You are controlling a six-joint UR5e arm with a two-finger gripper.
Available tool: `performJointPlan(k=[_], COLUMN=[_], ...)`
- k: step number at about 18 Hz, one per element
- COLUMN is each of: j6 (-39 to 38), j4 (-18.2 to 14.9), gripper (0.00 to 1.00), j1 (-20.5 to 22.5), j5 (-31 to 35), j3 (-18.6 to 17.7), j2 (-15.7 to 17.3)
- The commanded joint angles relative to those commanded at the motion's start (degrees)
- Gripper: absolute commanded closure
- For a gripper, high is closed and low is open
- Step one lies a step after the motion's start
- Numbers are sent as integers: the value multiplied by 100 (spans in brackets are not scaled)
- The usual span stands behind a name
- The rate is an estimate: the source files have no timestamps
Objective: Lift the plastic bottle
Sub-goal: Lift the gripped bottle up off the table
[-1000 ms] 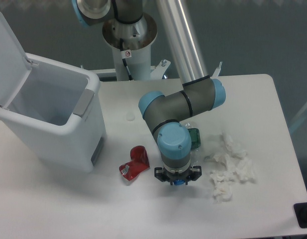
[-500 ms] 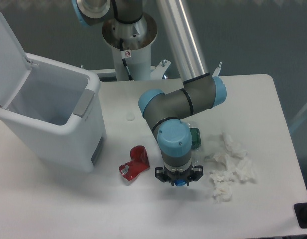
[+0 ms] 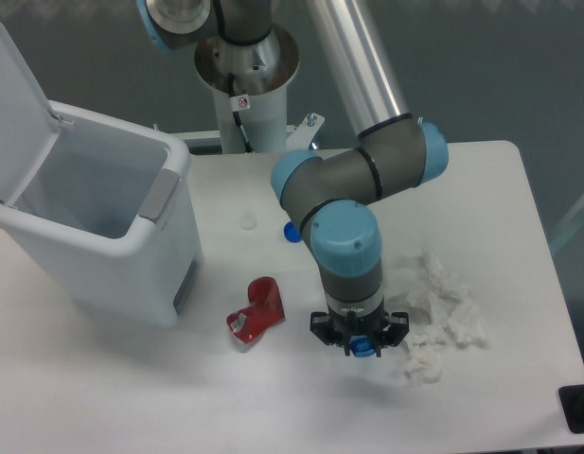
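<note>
Camera view: fingers (image 3: pixel 360 346) visible below the wrist (closed on something blue); the plastic bottle shows only a blue cap (image 3: pixel 291 231) far behind them, so descending risks missing it.

White table (image 3: pixel 519 189), grey-blue floor behind, even diffuse light, soft shadows.

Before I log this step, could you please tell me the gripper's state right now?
Gripper: closed; it points roughly down and its fingers show below the wrist. Something blue visibly held.
</note>
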Motion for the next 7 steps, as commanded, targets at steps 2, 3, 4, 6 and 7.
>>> performJointPlan(k=[2,3,4,6,7], j6=[359,474,528,537,537], j4=[-264,-343,-379,-388,-397], gripper=[100,100,100,100,100], j1=[62,97,98,98,98], j5=[-105,-114,-106,-106,-88], j3=[62,62,62,62,62], j2=[97,150,176,185,194])
